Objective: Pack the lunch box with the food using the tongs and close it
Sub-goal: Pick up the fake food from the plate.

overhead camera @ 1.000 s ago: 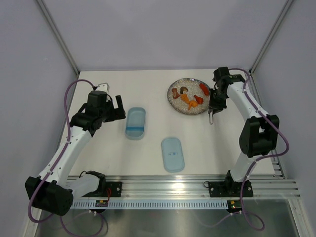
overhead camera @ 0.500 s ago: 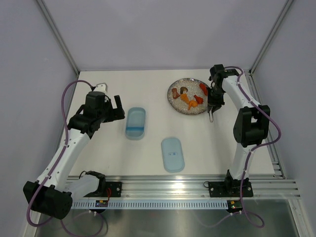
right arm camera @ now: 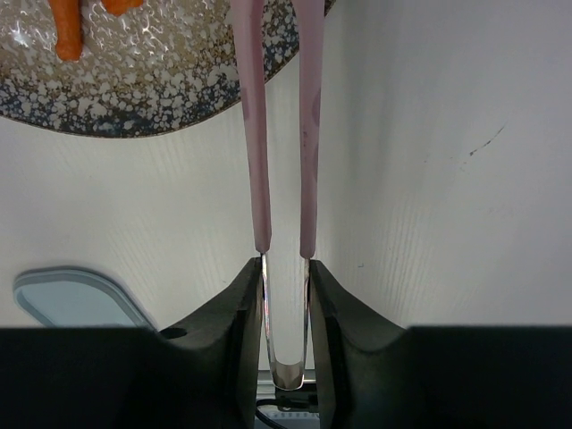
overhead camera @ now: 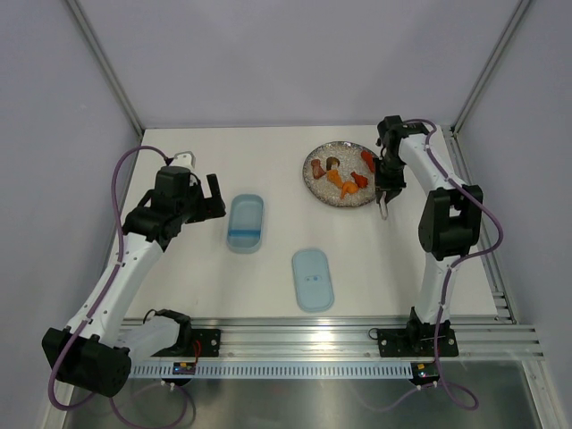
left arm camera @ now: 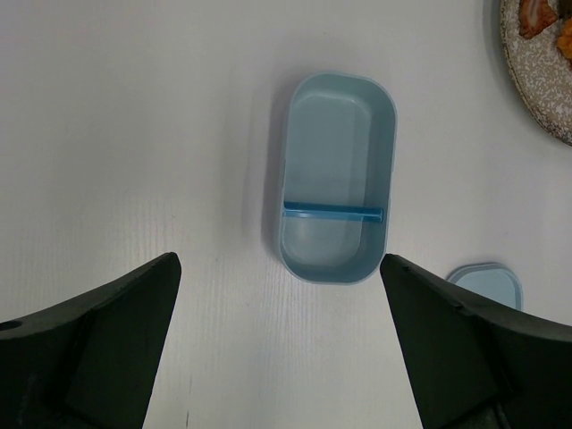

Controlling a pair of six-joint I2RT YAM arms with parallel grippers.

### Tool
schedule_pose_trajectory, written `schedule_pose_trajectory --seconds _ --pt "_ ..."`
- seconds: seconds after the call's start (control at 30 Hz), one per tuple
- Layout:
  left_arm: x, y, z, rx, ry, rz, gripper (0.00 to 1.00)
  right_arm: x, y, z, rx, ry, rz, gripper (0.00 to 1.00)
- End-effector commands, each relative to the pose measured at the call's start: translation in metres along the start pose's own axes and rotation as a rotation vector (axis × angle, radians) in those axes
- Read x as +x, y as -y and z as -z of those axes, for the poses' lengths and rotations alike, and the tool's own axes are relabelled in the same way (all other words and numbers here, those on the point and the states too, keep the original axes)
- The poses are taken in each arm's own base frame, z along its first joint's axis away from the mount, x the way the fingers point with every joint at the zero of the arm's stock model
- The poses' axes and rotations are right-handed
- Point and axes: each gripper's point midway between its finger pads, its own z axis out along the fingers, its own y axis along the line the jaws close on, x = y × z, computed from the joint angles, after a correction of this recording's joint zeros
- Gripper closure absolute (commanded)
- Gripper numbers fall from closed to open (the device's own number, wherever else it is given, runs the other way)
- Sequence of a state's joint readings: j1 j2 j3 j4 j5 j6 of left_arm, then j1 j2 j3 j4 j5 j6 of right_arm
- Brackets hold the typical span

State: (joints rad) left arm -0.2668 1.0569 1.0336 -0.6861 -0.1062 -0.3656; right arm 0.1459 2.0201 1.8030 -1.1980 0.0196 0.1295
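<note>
The pale-blue lunch box (overhead camera: 246,222) stands open on the table, a divider across its inside (left arm camera: 335,192). Its lid (overhead camera: 313,279) lies apart, nearer the arms. The food (overhead camera: 344,177), orange, red and brown pieces, lies on the round speckled plate (overhead camera: 319,189). My right gripper (overhead camera: 385,189) is shut on the tongs (right arm camera: 257,134). Their two pinkish arms stand slightly apart and reach over the plate's right rim (right arm camera: 152,80), with the tips out of the wrist view. My left gripper (overhead camera: 204,198) hangs open just left of the lunch box, its jaws (left arm camera: 278,261) empty.
Grey walls and metal frame posts enclose the white table on three sides. The aluminium rail with the arm bases (overhead camera: 357,340) runs along the near edge. The lid's corner (right arm camera: 71,299) shows beside the right fingers.
The right arm's elbow has swung in toward the back corner while its gripper stayed by the plate's right rim with the tongs. The left arm has barely moved.
</note>
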Motion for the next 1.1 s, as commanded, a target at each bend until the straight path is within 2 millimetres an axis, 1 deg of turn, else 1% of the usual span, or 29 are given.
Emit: schedule_pose_trajectory --seconds 0.0,0.07,0.1,0.17,0.2,0.27,0.3,0.33,0.37,0.43,0.6,0.8,0.83,0.87,0.93,0.97,1.07 --pt "-0.010 0.001 0.003 0.005 0.043 -0.004 0.01 -0.015 0.008 0.006 0.030 0.028 0.015 0.68" --pt "-0.009 0.001 0.003 0.004 0.038 -0.005 0.01 -0.021 0.009 0.007 0.033 0.039 0.015 0.68" --pt "-0.009 0.000 0.004 0.002 0.039 -0.006 0.01 -0.022 0.010 0.004 0.044 0.028 0.015 0.68" --pt "-0.009 0.000 0.004 0.000 0.038 -0.004 0.01 -0.030 0.011 0.007 0.045 0.045 0.011 0.68" --pt "-0.009 -0.001 0.004 -0.004 0.038 -0.005 0.01 -0.031 0.012 0.004 0.050 0.035 0.009 0.68" --pt "-0.009 -0.002 0.004 -0.007 0.039 -0.005 0.01 -0.037 0.012 0.005 0.058 0.044 0.007 0.68" --pt "-0.008 -0.002 0.005 -0.008 0.039 -0.006 0.01 -0.037 0.015 0.001 0.069 0.031 0.006 0.68" --pt "-0.009 -0.002 0.005 -0.009 0.040 -0.006 0.01 -0.041 0.014 0.002 0.071 0.040 0.007 0.67" --pt "-0.009 -0.002 0.005 -0.010 0.040 -0.005 0.01 -0.041 0.014 -0.003 0.074 0.025 0.006 0.66" --pt "-0.009 -0.003 0.006 -0.013 0.041 -0.006 0.01 -0.044 0.014 -0.002 0.073 0.027 0.009 0.64" --pt "-0.008 -0.003 0.006 -0.015 0.040 -0.005 0.01 -0.048 0.013 -0.007 0.074 0.022 0.008 0.61" --pt "-0.007 -0.007 0.006 -0.029 0.039 -0.009 0.01 -0.057 0.014 -0.013 0.087 0.027 0.009 0.60" --pt "-0.007 -0.006 0.006 -0.028 0.037 -0.010 0.01 -0.061 0.013 -0.012 0.086 0.038 0.008 0.60" --pt "-0.007 -0.007 0.007 -0.029 0.039 -0.009 0.01 -0.060 0.013 -0.016 0.091 0.024 0.011 0.60" --pt "-0.007 -0.007 0.007 -0.033 0.041 -0.008 0.01 -0.065 0.013 -0.017 0.091 0.031 0.009 0.60" --pt "-0.007 -0.008 0.007 -0.036 0.038 -0.009 0.01 -0.064 0.014 -0.022 0.097 0.018 0.010 0.59" --pt "-0.007 -0.009 0.008 -0.040 0.040 -0.009 0.01 -0.067 0.014 -0.026 0.099 0.016 0.008 0.58"
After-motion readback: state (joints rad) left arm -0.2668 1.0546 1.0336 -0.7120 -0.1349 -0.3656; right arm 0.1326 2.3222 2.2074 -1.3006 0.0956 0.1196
